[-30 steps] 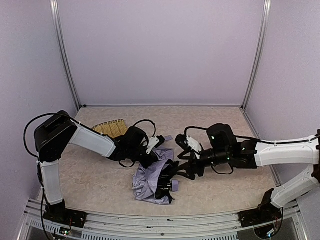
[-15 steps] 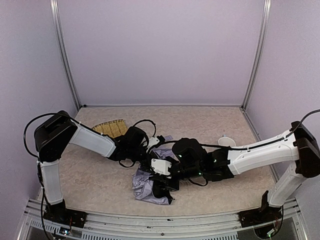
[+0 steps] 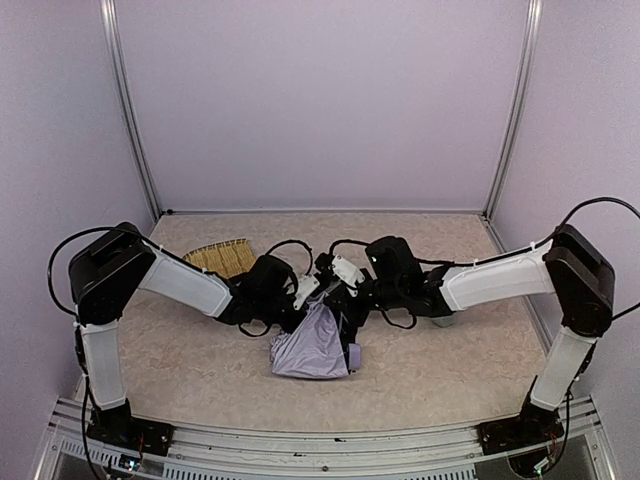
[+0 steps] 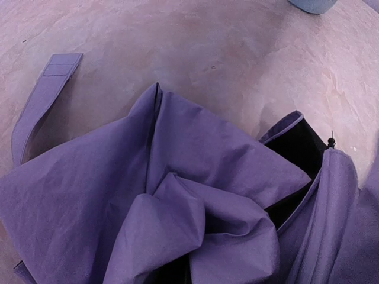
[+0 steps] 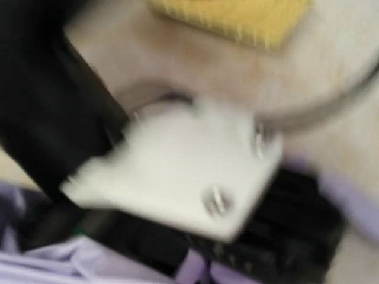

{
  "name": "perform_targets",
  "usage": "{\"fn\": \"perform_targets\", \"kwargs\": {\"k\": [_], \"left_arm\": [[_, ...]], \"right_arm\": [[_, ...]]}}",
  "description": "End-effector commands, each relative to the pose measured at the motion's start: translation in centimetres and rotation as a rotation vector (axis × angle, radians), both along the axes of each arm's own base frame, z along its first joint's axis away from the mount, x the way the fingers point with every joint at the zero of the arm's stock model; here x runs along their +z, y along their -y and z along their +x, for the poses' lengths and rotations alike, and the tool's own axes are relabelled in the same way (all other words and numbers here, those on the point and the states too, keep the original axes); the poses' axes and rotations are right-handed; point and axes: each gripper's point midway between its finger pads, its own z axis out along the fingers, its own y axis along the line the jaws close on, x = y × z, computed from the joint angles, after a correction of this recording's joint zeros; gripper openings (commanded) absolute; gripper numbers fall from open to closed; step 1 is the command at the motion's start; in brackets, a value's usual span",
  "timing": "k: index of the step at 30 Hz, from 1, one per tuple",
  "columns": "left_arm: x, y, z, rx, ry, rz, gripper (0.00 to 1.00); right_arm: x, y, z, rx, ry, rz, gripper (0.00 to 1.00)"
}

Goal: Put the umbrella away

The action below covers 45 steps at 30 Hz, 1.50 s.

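Note:
The umbrella (image 3: 310, 348) lies mid-table as a pale lavender bundle drawn up to a point between both grippers, its handle knob (image 3: 353, 357) at the lower right. My left gripper (image 3: 303, 300) sits at the bundle's top. In the left wrist view the umbrella's fabric (image 4: 195, 195) bunches toward the jaws and hides the fingers, and black lining (image 4: 296, 154) shows in a fold. My right gripper (image 3: 338, 296) is shut close beside the left one. The right wrist view is blurred, so whether it pinches fabric does not show.
A woven straw tray (image 3: 222, 256) lies at the back left, behind my left arm. A light blue cup (image 4: 314, 5) stands beyond the umbrella. A loose lavender strap (image 4: 41, 100) lies on the table. The left wrist's white mount (image 5: 177, 171) fills the right wrist view.
My right arm swung over the umbrella and up beside the left gripper, and its jaws closed. The canopy went from a loose heap to a tighter, drawn-up triangle.

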Motion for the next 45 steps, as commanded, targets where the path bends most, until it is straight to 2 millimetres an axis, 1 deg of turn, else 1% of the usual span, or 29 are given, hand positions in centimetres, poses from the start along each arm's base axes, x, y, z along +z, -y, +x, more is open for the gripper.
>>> {"fn": "perform_targets", "kwargs": {"k": [1,2,6,9,10,13,15,17,19,21,22,23,25,26,27,28,29,30,32,34,35,37,41,45], "left_arm": [[-4.2,-1.9,-2.8,-0.026,-0.105,0.096,0.0],[-4.2,-1.9,-2.7,-0.02,-0.109,0.088,0.0],[-3.5,-2.3,-1.1,0.047,-0.097,0.046,0.0],[-2.7,-2.5,0.2,0.097,-0.085,0.008,0.06],[-2.2,-2.6,0.7,0.111,-0.076,-0.009,0.12],[0.0,-2.5,2.1,0.161,-0.026,-0.071,0.39],[2.9,-2.5,2.9,0.188,0.037,-0.132,0.56],[6.5,-2.7,3.2,0.202,0.114,-0.213,0.68],[10.3,-3.2,2.8,0.202,0.196,-0.306,0.75],[13.4,-4.2,2.0,0.202,0.263,-0.375,0.79],[15.2,-4.6,1.3,0.192,0.292,-0.407,0.8],[16.3,-5.0,0.6,0.182,0.311,-0.424,0.8],[17.8,-5.2,-1.4,0.141,0.343,-0.427,0.78],[18.0,-5.2,-2.6,0.119,0.358,-0.408,0.76],[18.0,-5.0,-4.1,0.08,0.379,-0.379,0.74],[17.5,-4.5,-6.0,0.016,0.412,-0.334,0.73],[16.4,-4.3,-7.7,-0.035,0.422,-0.28,0.73],[14.7,-4.2,-9.4,-0.093,0.425,-0.207,0.73],[11.5,-4.2,-12.0,-0.186,0.425,-0.07,0.76],[8.3,-4.5,-13.6,-0.255,0.415,0.068,0.79],[7.1,-4.6,-14.1,-0.279,0.412,0.128,0.8],[5.4,-4.7,-14.1,-0.305,0.419,0.222,0.82],[3.6,-4.2,-13.4,-0.352,0.437,0.308,0.85],[1.2,-3.7,-12.6,-0.41,0.381,0.369,0.86]], "right_arm": [[-5.7,-0.1,-1.2,0.028,-0.165,-0.015,0.0],[-6.7,0.0,-1.6,0.038,-0.189,-0.023,0.0],[-9.7,0.9,-3.0,0.048,-0.261,-0.042,0.0],[-12.1,1.7,-3.2,0.031,-0.311,-0.089,0.0],[-12.8,1.9,-3.3,0.031,-0.327,-0.104,0.0],[-14.4,2.2,-4.0,0.046,-0.373,-0.133,0.0],[-15.0,2.4,-4.6,0.055,-0.397,-0.143,0.0],[-15.5,2.7,-4.9,0.057,-0.412,-0.156,0.0],[-15.6,2.9,-5.1,0.061,-0.419,-0.166,0.0],[-15.9,3.1,-5.2,0.057,-0.43,-0.184,0.0],[-16.0,3.3,-5.1,0.048,-0.436,-0.194,0.0],[-16.2,3.4,-4.9,0.038,-0.443,-0.206,0.0],[-16.3,3.7,-4.6,0.023,-0.466,-0.226,0.0],[-16.3,3.8,-4.5,0.019,-0.479,-0.229,0.0],[-16.2,3.9,-4.4,0.014,-0.499,-0.232,0.0],[-15.9,3.8,-4.4,0.024,-0.524,-0.222,0.0],[-15.8,3.8,-4.5,0.032,-0.551,-0.218,0.0],[-15.7,4.0,-4.3,0.032,-0.576,-0.215,0.0],[-15.5,4.2,-4.2,0.039,-0.609,-0.22,0.0],[-15.2,4.4,-4.1,0.048,-0.626,-0.229,0.0],[-15.2,4.5,-4.1,0.06,-0.637,-0.234,0.0],[-15.1,4.4,-4.0,0.08,-0.648,-0.24,0.0],[-15.4,4.2,-4.3,0.124,-0.671,-0.264,0.0],[-15.9,4.0,-4.0,0.137,-0.674,-0.272,0.0]]}}
